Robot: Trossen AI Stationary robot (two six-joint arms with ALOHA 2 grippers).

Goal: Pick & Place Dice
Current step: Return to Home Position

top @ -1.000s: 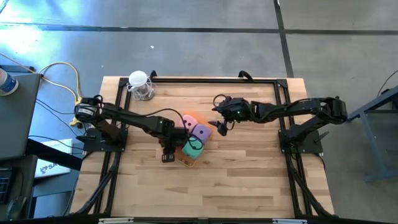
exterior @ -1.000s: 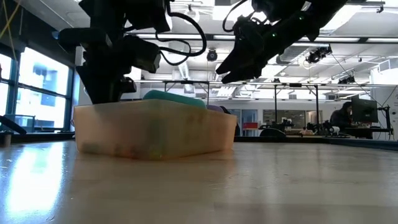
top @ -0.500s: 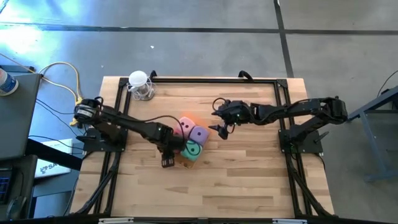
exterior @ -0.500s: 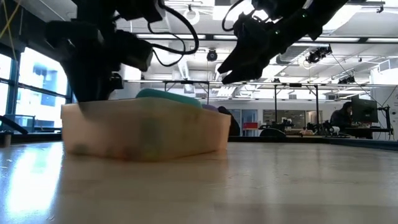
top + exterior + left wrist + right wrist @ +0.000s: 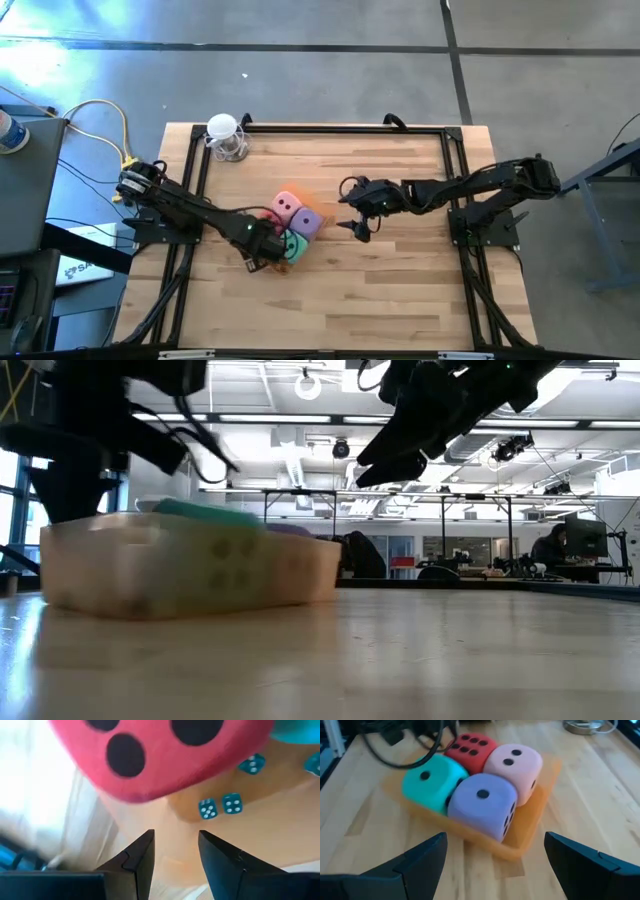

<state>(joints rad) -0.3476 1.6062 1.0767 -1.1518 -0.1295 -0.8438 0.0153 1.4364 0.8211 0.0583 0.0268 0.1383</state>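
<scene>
The red die (image 5: 471, 747), pink die (image 5: 516, 762), purple die (image 5: 482, 805) and teal die (image 5: 427, 782) sit packed in the orange tray (image 5: 530, 827), between my two arms. My left gripper (image 5: 175, 837) is part open and, I judge, is letting go of the tray wall straight ahead of it. My right gripper (image 5: 495, 839) hovers beside the tray's far side, spread wide and empty.

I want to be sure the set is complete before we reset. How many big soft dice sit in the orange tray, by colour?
Red die: 1
Pink die: 1
Purple die: 1
Teal die: 1
Total: 4, all in the orange tray
</scene>
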